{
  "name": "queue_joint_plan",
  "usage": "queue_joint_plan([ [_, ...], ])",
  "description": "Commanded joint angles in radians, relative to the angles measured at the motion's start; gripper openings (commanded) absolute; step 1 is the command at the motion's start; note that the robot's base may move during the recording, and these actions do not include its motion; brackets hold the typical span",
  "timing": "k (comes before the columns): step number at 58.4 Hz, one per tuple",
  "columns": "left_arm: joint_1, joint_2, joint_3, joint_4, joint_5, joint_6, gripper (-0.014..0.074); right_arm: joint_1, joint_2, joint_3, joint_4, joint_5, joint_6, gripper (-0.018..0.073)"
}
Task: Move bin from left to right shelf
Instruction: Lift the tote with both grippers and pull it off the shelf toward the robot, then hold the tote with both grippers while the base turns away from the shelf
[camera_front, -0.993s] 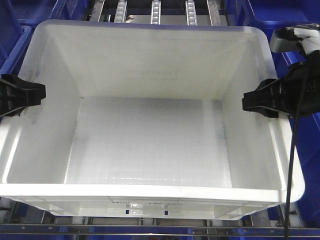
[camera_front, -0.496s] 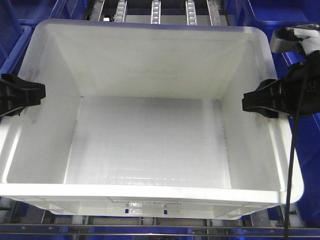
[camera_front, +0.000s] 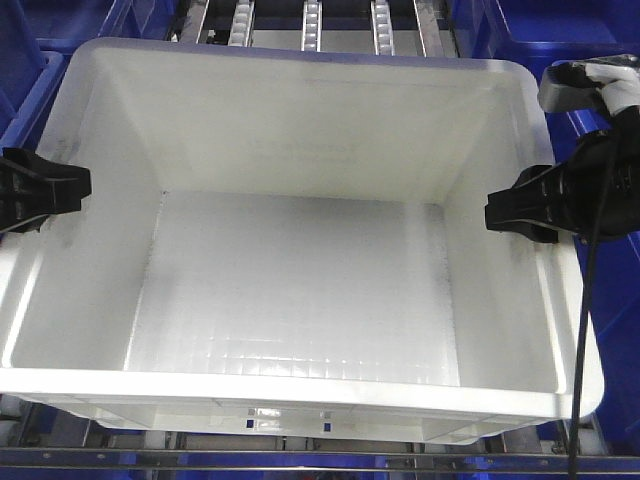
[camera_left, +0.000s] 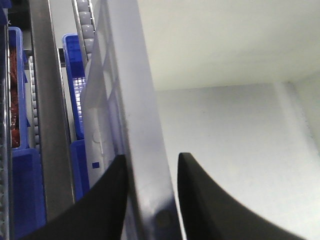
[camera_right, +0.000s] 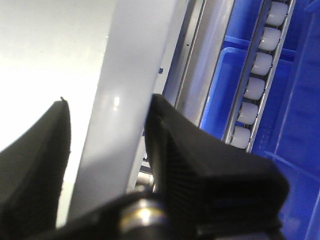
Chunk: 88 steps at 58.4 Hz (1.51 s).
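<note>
The bin (camera_front: 300, 280), a large white crate with a thick rim, fills the front view and is empty inside. My left gripper (camera_front: 45, 190) clamps its left rim, black fingers straddling the wall. In the left wrist view the rim (camera_left: 142, 125) runs between the two fingers of that gripper (camera_left: 150, 167), one outside and one inside. My right gripper (camera_front: 520, 210) grips the right rim the same way. The right wrist view shows this rim (camera_right: 130, 75) pinched in the gripper (camera_right: 107, 107).
Blue crates (camera_front: 20, 40) (camera_front: 560, 25) flank the bin on both sides. Roller rails (camera_front: 312, 22) run away behind it, and a metal shelf bar (camera_front: 300, 462) crosses below its near edge. A black cable (camera_front: 585, 330) hangs by the right arm. Rollers (camera_right: 255, 85) lie beside the right rim.
The bin's near rim has sunk lower in the front view and its far rim shifted slightly down. Both grippers keep their hold on the same spots.
</note>
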Motion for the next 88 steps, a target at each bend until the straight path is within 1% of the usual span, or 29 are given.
queue_joint_plan([
  [1, -0.015, -0.037, -0.038, -0.114, -0.086, 0.019, -0.0006, 0.007, -0.039, -0.041, 0.104, -0.099, -0.049, -0.0004],
  [88, -0.015, -0.037, -0.038, -0.114, -0.086, 0.019, -0.0006, 0.007, -0.039, -0.041, 0.104, -0.101, -0.049, -0.0004],
])
